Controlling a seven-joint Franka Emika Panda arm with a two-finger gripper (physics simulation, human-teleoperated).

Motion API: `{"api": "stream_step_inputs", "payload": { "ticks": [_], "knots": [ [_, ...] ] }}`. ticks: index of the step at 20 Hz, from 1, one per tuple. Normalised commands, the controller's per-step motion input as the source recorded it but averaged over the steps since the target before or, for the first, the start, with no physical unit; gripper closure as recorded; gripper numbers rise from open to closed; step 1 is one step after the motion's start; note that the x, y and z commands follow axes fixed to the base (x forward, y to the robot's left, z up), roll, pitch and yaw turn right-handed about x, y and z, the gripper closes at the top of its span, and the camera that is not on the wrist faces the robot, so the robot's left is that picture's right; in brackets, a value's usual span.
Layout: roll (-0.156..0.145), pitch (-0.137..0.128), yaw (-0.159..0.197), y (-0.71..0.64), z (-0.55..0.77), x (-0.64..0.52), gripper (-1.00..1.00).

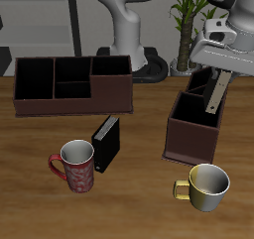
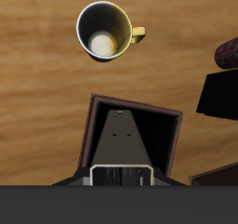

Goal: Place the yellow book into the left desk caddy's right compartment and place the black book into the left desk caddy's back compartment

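Holding yellow book (image 1: 215,92) edgewise over left desk caddy (image 1: 190,136) | end effector (image 1: 220,74) clamped on it | we judge it thin, stiff, light | black book (image 1: 105,142) probably grips best across spine

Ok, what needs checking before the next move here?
1. Gripper shut on yellow book: ok.
2. Book's lower end inside the left caddy, in the right compartment: ok.
3. Book resting on compartment floor: cannot tell.
4. Book upright: not ok, tilted.
5. Black book in reach, standing free on the table: ok.
6. Black book in back compartment: not ok, not yet done.
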Motion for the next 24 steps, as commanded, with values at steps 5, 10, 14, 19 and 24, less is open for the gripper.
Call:
{"api": "stream_step_inputs", "payload": {
  "ticks": [5,10,14,19,24],
  "knots": [
    [0.029,0.048,-0.016,0.04,-0.34,0.05,1.0],
    [0.005,0.046,-0.011,0.03,-0.29,0.1,1.0],
    [0.03,0.039,-0.02,0.0,-0.31,0.0,1.0],
    [0.018,0.032,-0.008,0.02,-0.25,-0.02,1.0],
    [0.016,0.035,-0.017,-0.1,-0.1,0.03,-1.0]
  ]
}}
